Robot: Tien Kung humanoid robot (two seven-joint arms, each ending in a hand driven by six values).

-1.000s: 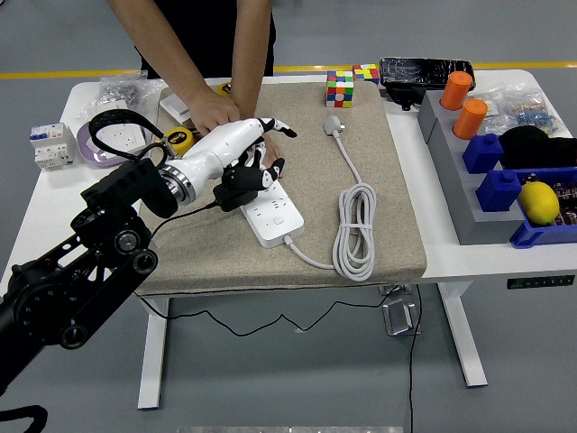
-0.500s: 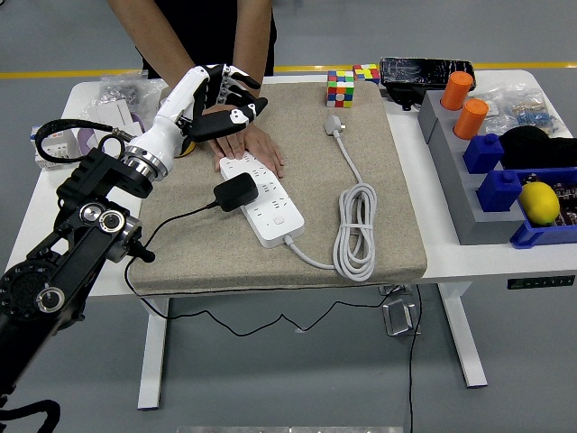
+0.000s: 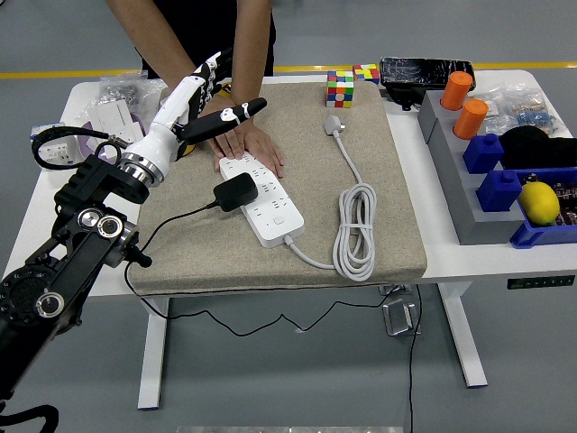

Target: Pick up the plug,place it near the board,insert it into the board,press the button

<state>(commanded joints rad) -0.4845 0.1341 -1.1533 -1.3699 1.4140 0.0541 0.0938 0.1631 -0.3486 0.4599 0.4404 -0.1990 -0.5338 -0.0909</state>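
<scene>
Plug (image 3: 235, 192), a black adapter block with a thin black lead trailing off the table's near-left edge, sits at the middle of the left side of the white power strip (image 3: 262, 200) and looks seated in a socket there, though how deep it sits cannot be judged from this height. By that reading, picking it up, bringing it to the board and inserting it look done. What is left is the button press: the strip's switch cannot be made out, and nothing shows whether it has been pushed, so I count that step as open. The left hand (image 3: 210, 106) hangs above the tan mat (image 3: 379, 207), beyond the strip and well apart from the plug, white-shelled with dark fingers spread loosely and one pointing right; it holds nothing. The right arm is not visible. A person stands at the far side with both hands touching the strip's far end as if steadying it. The strip's own white cable (image 3: 354, 233) lies coiled to the right, its white wall plug (image 3: 333, 123) loose near the mat's far edge. To finish, the left hand needs to come down over the strip and find the switch.
</scene>
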